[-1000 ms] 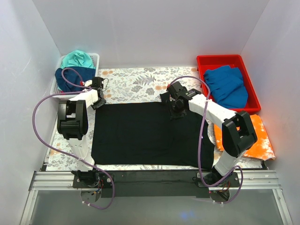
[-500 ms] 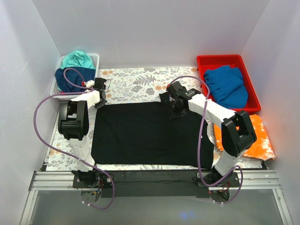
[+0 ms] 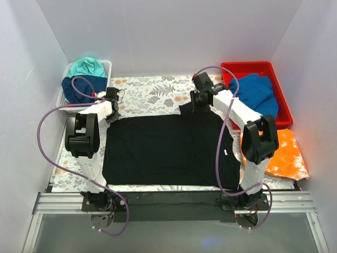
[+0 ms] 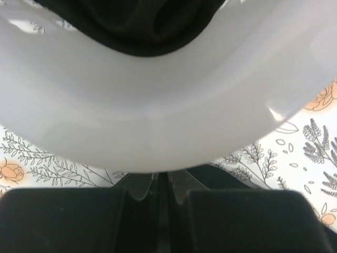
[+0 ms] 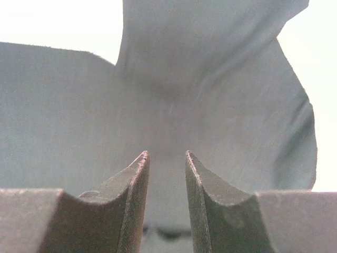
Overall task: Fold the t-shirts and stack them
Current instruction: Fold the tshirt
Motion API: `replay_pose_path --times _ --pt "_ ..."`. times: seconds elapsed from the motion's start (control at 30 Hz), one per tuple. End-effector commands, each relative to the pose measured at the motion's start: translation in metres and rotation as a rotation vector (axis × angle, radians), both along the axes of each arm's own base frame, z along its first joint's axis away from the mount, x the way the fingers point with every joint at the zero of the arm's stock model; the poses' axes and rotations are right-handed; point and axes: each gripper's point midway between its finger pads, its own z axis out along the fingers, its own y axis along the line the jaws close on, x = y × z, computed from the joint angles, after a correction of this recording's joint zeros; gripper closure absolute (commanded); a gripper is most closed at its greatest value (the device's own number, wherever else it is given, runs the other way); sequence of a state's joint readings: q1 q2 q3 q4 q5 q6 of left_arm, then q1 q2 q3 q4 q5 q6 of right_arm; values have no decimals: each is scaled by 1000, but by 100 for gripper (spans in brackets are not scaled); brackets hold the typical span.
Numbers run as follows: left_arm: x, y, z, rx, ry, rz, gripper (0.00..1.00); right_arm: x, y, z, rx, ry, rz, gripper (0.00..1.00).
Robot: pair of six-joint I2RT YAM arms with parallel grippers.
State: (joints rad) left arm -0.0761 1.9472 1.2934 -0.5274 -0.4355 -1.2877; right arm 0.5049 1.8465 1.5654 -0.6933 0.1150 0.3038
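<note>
A large black t-shirt (image 3: 163, 147) lies spread flat on the middle of the table, its small white label (image 3: 225, 152) near the right side. My left gripper (image 3: 110, 115) is at the shirt's far left corner. In the left wrist view its fingers (image 4: 163, 179) are closed, with black cloth (image 4: 221, 176) at the tips. My right gripper (image 3: 196, 103) is at the shirt's far edge by a sleeve. In the right wrist view (image 5: 165, 155) its jaws stand narrowly apart with the shirt cloth (image 5: 174, 79) fanning out beyond.
A white basket (image 3: 108, 66) at the far left holds a teal shirt (image 3: 87, 66) and a navy shirt (image 3: 79, 87). A red tray (image 3: 247, 67) at the far right holds a blue shirt (image 3: 255, 97). A mottled orange shirt (image 3: 287, 158) lies at the right edge. The printed table cloth (image 3: 147, 92) shows beyond the black shirt.
My right gripper has moved toward the far side. My left gripper has shifted slightly to the right.
</note>
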Motion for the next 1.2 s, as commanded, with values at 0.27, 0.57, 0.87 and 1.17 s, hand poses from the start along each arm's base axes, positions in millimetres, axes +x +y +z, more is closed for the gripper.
replay_pose_path --times 0.27,0.57,0.87,1.17 --pt "-36 -16 7 -52 95 -47 100 161 -34 -9 67 -131 -138 58" --pt "-37 -19 10 -61 94 -56 100 185 -55 -47 17 -121 -160 55" --pt "-40 -19 8 -64 109 -65 100 183 -83 -73 -91 -102 -215 50" --pt "-39 -21 9 -75 106 -63 100 171 -93 -108 -95 -6 -230 49"
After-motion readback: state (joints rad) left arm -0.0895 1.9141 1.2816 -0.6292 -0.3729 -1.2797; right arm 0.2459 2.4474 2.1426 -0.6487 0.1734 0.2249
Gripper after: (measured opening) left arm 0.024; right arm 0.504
